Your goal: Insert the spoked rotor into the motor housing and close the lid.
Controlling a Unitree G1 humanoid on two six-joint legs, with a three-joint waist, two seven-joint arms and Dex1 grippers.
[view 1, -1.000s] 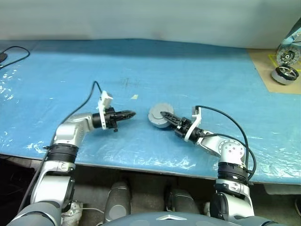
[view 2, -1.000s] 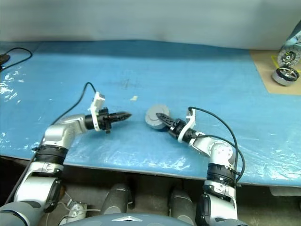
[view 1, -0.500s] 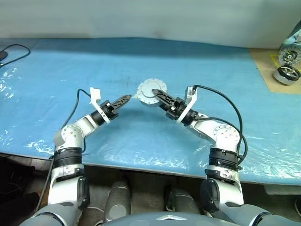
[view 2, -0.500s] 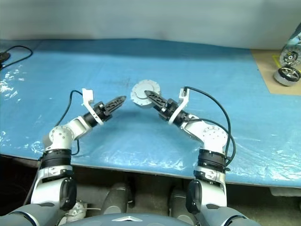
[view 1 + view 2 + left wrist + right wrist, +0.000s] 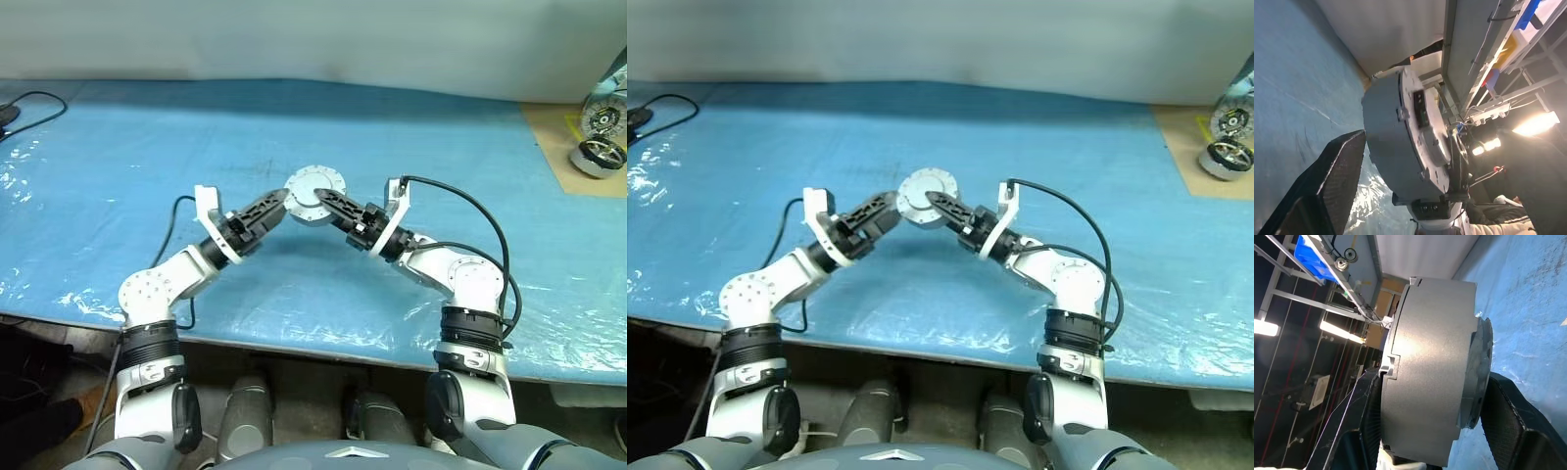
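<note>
The motor housing (image 5: 314,193), a round grey cup with small bolts around its flat face, hangs above the blue table (image 5: 147,147) with my right gripper (image 5: 322,199) shut on it. In the right wrist view its black fingers (image 5: 1513,416) press on the two flat sides of the housing (image 5: 1425,357). A seam runs around the wall; whether that is the lid I cannot tell. My left gripper (image 5: 272,203) is open at the housing's left edge. One of its fingers (image 5: 1327,186) lies beside the housing (image 5: 1396,147) in the left wrist view. The spoked rotor is on the brown cardboard at the back right.
Brown cardboard (image 5: 558,137) lies at the back right and carries a silver motor (image 5: 596,155) and the spoked rotor (image 5: 600,116). A black cable (image 5: 29,108) curls at the far left. The table's front edge runs just below both arms.
My right gripper has lifted the housing off the table and carried it left. The left gripper, shut before, has risen to the housing, rolled over and opened.
</note>
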